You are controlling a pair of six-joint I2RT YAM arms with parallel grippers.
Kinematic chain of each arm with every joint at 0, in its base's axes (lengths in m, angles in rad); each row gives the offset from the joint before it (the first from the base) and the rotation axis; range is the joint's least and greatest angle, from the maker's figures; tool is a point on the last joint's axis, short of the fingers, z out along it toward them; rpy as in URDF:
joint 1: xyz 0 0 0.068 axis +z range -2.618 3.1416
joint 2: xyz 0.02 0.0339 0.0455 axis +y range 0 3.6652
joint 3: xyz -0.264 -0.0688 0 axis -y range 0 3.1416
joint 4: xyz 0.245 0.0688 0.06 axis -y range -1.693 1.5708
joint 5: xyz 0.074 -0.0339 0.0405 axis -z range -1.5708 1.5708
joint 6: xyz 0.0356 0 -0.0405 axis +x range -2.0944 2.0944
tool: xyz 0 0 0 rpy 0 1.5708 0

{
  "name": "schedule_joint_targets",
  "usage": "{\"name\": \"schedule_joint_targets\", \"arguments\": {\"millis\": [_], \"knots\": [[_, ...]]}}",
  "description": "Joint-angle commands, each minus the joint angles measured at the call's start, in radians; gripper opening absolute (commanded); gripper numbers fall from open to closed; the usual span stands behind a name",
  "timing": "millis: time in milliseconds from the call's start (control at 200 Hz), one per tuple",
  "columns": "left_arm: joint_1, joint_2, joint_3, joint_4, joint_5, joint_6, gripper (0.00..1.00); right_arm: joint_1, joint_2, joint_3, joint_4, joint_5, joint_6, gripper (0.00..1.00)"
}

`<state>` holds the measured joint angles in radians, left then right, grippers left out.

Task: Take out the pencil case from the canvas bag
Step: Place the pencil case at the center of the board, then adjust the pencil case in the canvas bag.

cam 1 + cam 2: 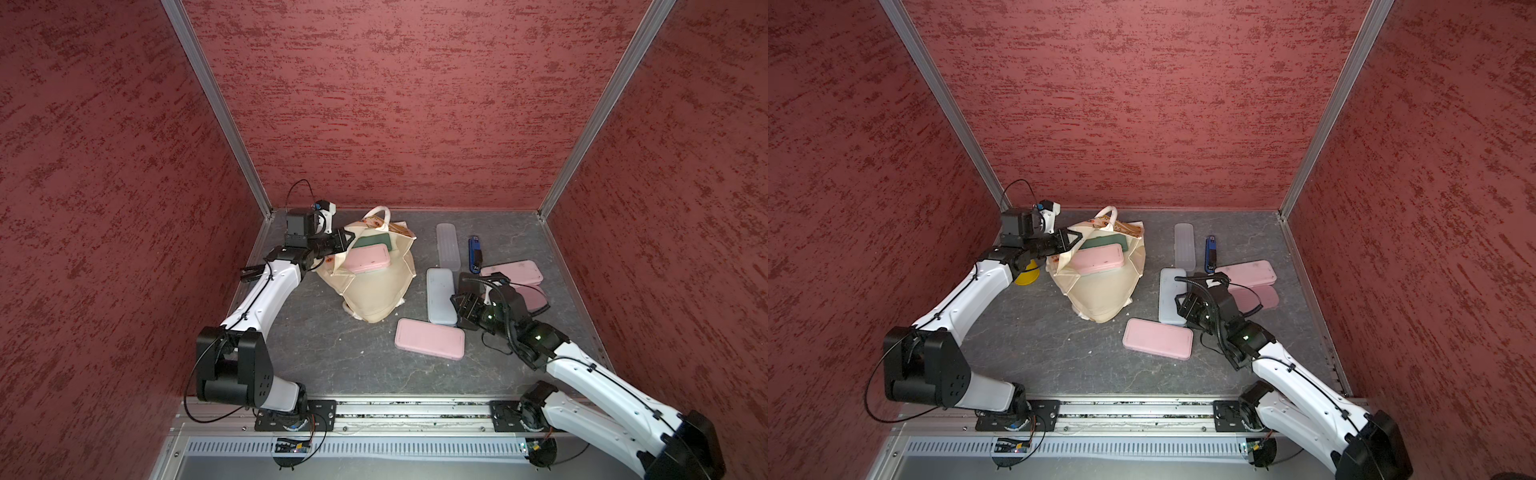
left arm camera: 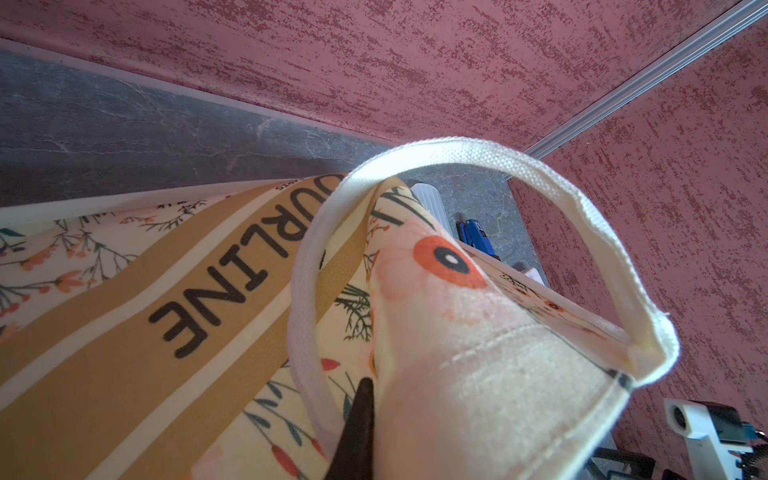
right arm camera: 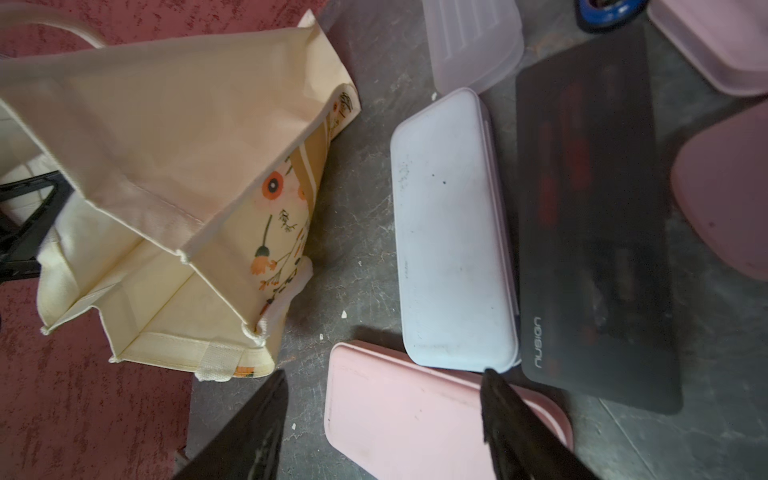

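Observation:
The cream canvas bag (image 1: 376,286) lies on the grey floor with its mouth held up toward the back left; its floral print and tan lettered stripe (image 2: 137,299) fill the left wrist view. A pink pencil case (image 1: 368,257) (image 1: 1098,258) rests in the open mouth, with a green case (image 1: 371,241) behind it. My left gripper (image 1: 348,241) is shut on the bag's rim, and one dark finger (image 2: 361,415) presses against the cloth. My right gripper (image 3: 384,374) hovers open over another pink case (image 1: 430,338) on the floor, holding nothing.
To the right of the bag lie a pale bluish case (image 1: 441,295), a clear case (image 1: 449,247), a blue tool (image 1: 475,255), a dark case (image 3: 594,232) and two pink cases (image 1: 513,272). A yellow object (image 1: 1026,276) sits under my left arm. Red walls enclose three sides.

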<state>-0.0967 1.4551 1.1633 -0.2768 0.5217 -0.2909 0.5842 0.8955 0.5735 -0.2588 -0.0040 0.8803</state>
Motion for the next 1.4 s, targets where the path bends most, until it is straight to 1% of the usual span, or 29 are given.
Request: {"name": "schedule_joint_targets", "arguments": {"millis": [0,245,546,676,807,927,1042,1112,1162,1303,1393], "knots": [[-0.007,0.02,0.012,-0.019,0.006,0.012,0.0,-0.002,0.013,0.076,0.066,-0.001,-0.121,0.72],[-0.006,0.021,0.013,-0.022,0.005,0.015,0.0,0.032,0.055,0.173,0.15,-0.046,-0.271,0.7],[-0.007,0.026,0.013,-0.022,0.008,0.014,0.0,0.151,0.148,0.298,0.199,-0.05,-0.518,0.67],[-0.006,0.027,0.015,-0.02,0.009,0.013,0.0,0.194,0.195,0.34,0.216,-0.045,-0.601,0.67],[-0.006,0.027,0.015,-0.019,0.015,0.012,0.0,0.23,0.232,0.372,0.245,-0.043,-0.701,0.64],[-0.005,0.028,0.016,-0.018,0.018,0.01,0.0,0.255,0.253,0.39,0.283,-0.067,-0.828,0.62],[-0.006,0.025,0.016,-0.018,0.023,0.01,0.0,0.267,0.282,0.419,0.294,-0.159,-0.978,0.62],[-0.006,0.025,0.016,-0.019,0.023,0.01,0.0,0.277,0.313,0.441,0.286,-0.212,-1.072,0.62],[-0.005,0.025,0.016,-0.019,0.023,0.01,0.0,0.282,0.336,0.456,0.286,-0.227,-1.115,0.62],[-0.004,0.026,0.019,-0.018,0.029,0.007,0.0,0.296,0.43,0.518,0.261,-0.225,-1.201,0.61],[-0.003,0.025,0.019,-0.018,0.03,0.006,0.0,0.31,0.5,0.554,0.227,-0.193,-1.266,0.61]]}}
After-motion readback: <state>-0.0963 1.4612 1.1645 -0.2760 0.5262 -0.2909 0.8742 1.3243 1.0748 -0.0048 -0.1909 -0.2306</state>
